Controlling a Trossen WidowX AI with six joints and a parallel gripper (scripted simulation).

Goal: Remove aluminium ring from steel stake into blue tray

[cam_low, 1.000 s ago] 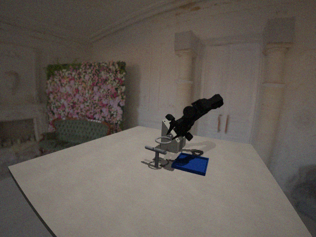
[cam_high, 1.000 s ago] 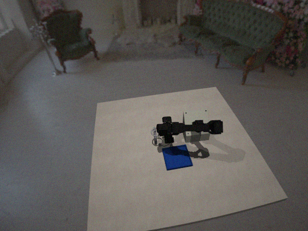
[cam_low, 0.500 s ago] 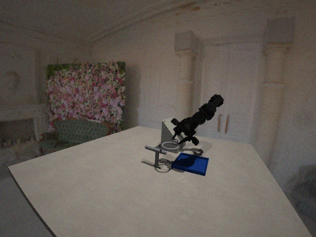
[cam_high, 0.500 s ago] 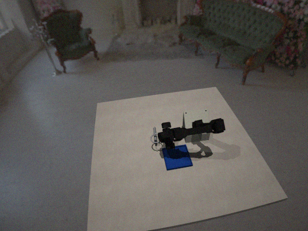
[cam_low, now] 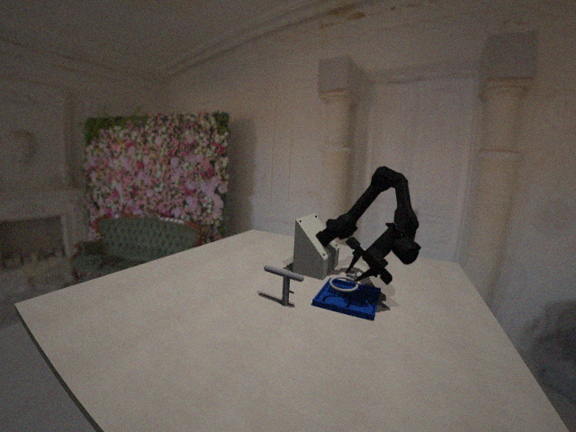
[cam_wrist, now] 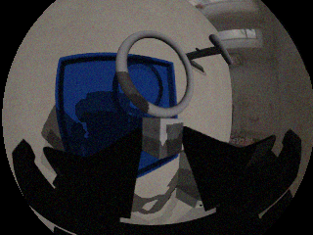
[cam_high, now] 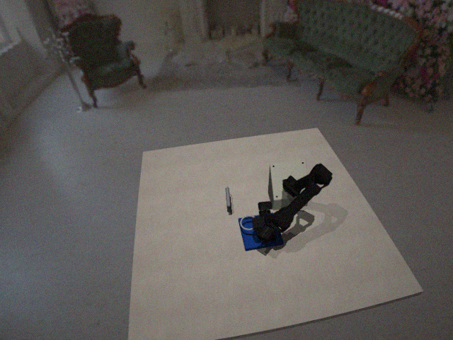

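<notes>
Currently, ring [cam_high: 241,227] [cam_low: 331,284] [cam_wrist: 190,90] near-flat, tab [cam_low: 352,274] [cam_wrist: 161,137] handward.

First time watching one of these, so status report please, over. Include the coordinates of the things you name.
Gripper [cam_low: 353,274] [cam_wrist: 160,132] shut on ring's tab [cam_low: 352,274] [cam_wrist: 162,137]. Ring [cam_high: 241,227] [cam_low: 331,284] [cam_wrist: 187,93] off stake [cam_high: 228,199] [cam_low: 285,290] [cam_wrist: 205,52], above tray [cam_high: 245,244] [cam_low: 344,312] [cam_wrist: 67,58]. Nothing visibly blocking.

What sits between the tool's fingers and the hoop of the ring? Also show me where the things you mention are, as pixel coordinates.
The small welded tab [cam_wrist: 163,137] does: the wrist view shows it clamped between the tool's [cam_low: 352,275] [cam_wrist: 162,139] fingertips, joining the hoop [cam_low: 331,283] [cam_wrist: 190,88] at its near edge.
</notes>
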